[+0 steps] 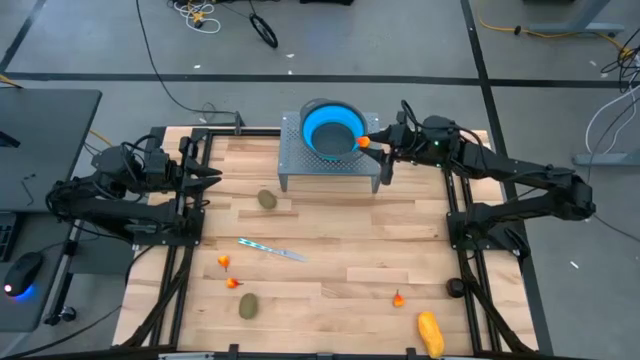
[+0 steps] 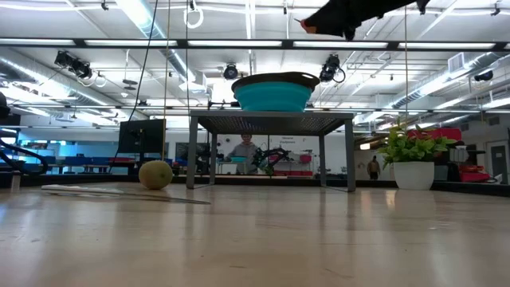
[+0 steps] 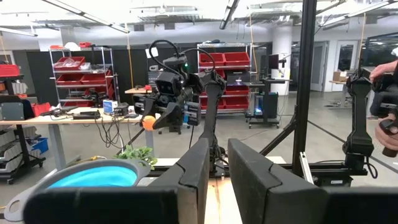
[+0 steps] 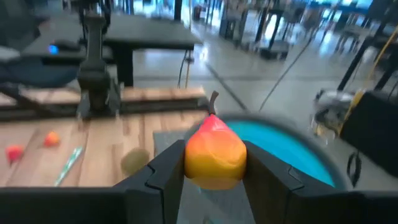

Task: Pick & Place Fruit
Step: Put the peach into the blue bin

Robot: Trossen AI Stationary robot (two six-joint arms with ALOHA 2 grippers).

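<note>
- Near edge of the wooden slat table [image 1: 330, 250]: elongated yellow-orange fruit [image 1: 430, 333], a brown-green kiwi-like oval [image 1: 248, 305], three tiny red-orange pieces [image 1: 233, 283] loose, well apart.
- Mid-table: slim silvery-blue stick [image 1: 272, 249]; second kiwi-like oval [image 1: 267, 200] just in front of the stand.
- Left gripper [image 1: 212, 176] parked at the left edge, fingers nearly together, nothing in them.
- Far side: right gripper [image 4: 214, 163] clamped on a small red-orange fruit [image 4: 215, 155], at the right rim of the blue collapsible bowl [image 1: 334, 128] on the grey perforated metal stand [image 1: 330, 168].
- Advice: carry the fruit further over the bowl centre, lower before releasing so it can't bounce off the rim.
</note>
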